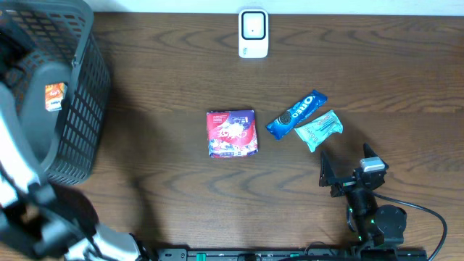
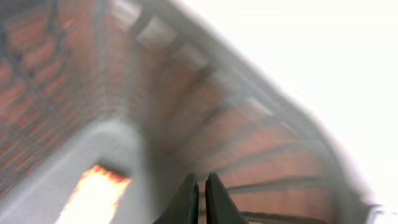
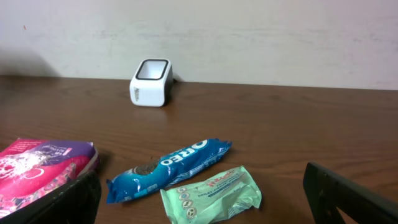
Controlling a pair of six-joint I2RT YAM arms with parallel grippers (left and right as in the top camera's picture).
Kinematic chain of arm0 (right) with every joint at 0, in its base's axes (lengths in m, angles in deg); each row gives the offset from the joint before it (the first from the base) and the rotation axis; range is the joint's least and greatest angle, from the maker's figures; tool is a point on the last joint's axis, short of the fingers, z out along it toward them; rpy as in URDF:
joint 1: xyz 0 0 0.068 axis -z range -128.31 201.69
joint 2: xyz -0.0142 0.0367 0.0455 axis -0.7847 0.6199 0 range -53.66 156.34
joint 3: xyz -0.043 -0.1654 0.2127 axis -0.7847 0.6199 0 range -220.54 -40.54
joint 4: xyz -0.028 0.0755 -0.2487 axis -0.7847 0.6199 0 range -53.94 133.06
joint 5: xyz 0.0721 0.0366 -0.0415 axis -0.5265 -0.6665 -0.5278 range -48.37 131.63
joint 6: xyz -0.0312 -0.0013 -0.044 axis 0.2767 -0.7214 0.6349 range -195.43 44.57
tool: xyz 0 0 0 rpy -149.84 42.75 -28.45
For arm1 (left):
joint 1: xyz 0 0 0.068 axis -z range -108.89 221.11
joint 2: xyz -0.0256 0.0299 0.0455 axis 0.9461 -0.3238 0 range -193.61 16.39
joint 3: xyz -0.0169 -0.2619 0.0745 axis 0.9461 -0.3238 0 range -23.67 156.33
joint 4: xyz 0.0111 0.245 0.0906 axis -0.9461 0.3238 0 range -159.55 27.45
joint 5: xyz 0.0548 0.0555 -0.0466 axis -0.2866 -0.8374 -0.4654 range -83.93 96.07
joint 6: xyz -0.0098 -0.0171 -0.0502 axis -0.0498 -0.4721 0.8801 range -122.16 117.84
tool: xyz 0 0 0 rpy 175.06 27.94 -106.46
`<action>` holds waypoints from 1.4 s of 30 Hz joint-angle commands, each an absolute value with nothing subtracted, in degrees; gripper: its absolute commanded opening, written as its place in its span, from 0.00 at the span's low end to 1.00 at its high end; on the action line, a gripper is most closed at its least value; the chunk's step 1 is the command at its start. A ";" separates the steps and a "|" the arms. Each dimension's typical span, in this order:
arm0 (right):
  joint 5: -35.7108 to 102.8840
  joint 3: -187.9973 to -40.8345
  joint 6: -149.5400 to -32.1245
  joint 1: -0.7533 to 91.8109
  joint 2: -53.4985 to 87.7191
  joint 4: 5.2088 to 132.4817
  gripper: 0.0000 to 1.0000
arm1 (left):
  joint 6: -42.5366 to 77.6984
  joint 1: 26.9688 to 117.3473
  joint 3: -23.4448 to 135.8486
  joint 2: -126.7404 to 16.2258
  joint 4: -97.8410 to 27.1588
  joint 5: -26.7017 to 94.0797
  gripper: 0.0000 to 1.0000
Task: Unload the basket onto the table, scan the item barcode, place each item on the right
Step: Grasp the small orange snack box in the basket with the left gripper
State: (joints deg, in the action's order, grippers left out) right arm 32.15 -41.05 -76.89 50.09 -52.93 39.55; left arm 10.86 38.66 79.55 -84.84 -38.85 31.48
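From overhead, you see the white box-shaped barcode scanner [image 1: 253, 32] at the far edge of the dark wooden worktop [image 1: 159, 87]. The red-and-purple square packet [image 1: 232, 133], blue Oreo packet [image 1: 296, 114] and mint-green wrapper [image 1: 319, 130] lie mid-worktop. The right pincer [image 1: 346, 169] stands spread open near the wrapper.

Your left wrist view is blurred: the left pincer [image 2: 202, 200] is closed on nothing, and the dark mesh basket [image 2: 186, 93] fills the frame.

In the right wrist view, the jaws are wide, with the packets ahead and the scanner beyond.
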 commanded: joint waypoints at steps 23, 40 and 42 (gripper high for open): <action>31.63 -40.90 -76.47 50.85 -53.17 39.63 0.99 | -0.62 41.35 79.39 -85.98 -31.42 13.41 0.73; 31.63 -40.90 -76.47 50.85 -53.17 39.63 0.99 | -10.25 41.35 79.39 -109.41 -31.99 6.70 0.72; 31.63 -40.90 -76.47 50.85 -53.17 39.63 0.99 | -10.28 41.35 79.39 -110.74 -32.77 6.67 0.72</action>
State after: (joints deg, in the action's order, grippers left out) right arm 32.15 -41.05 -76.89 50.09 -52.93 39.55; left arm -8.35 41.50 79.74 -109.06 -32.14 7.79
